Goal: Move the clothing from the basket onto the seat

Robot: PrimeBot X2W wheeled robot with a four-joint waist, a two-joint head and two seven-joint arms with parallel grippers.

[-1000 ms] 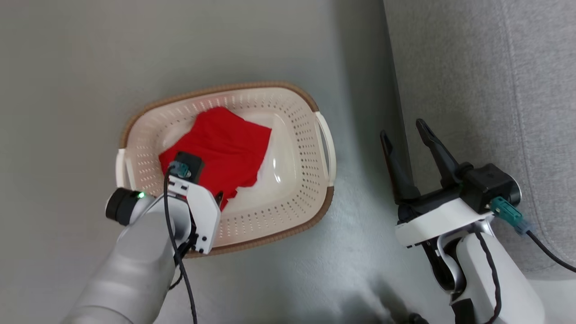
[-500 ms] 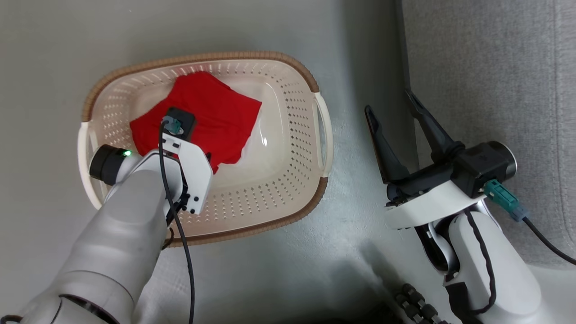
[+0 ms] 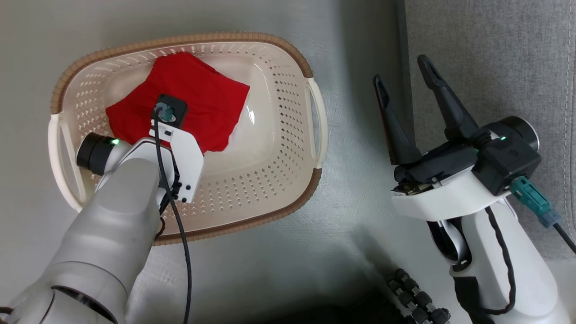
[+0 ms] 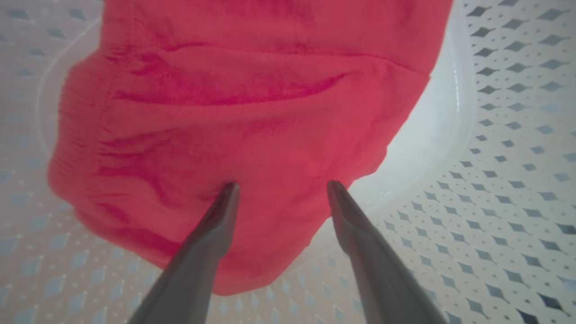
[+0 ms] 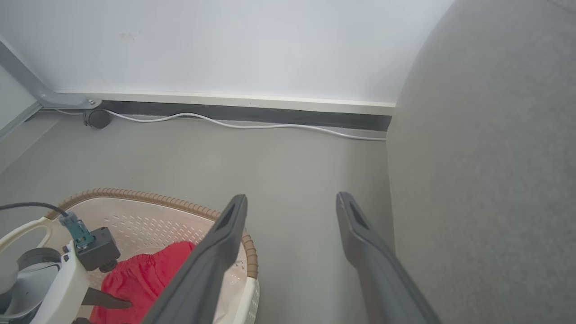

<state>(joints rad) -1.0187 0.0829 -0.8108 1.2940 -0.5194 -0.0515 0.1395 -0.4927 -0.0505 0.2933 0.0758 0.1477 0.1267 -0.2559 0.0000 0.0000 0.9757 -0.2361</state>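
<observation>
1. Since one second ago, the head camera has been shifted, so the basket (image 3: 288, 117) is shown higher and further left in the head view. This is not to be read as a displacement of the basket.
2. Over the same interval, the left gripper (image 4: 283, 184) has been lowered toward the clothing (image 3: 198, 103). Its wrist block is still above the garment.
3. The left gripper's fingers (image 4: 198, 252) are spread apart, with both tips still above the red fabric. No fabric is pinched between them.
4. The clothing is located inside the basket, bunched toward the end away from the seat (image 3: 486, 58). Bare basket bottom is exposed on the side nearer the seat.
5. The basket is set on the grey floor (image 3: 351, 225), near the seat but not touching it.
6. The right gripper (image 3: 400, 69) is held with its jaws wide apart and nothing between them. It is positioned at the seat's front edge, well apart from the basket.
7. A white cable (image 5: 252, 125) is laid along the base of the wall beyond the basket.
</observation>
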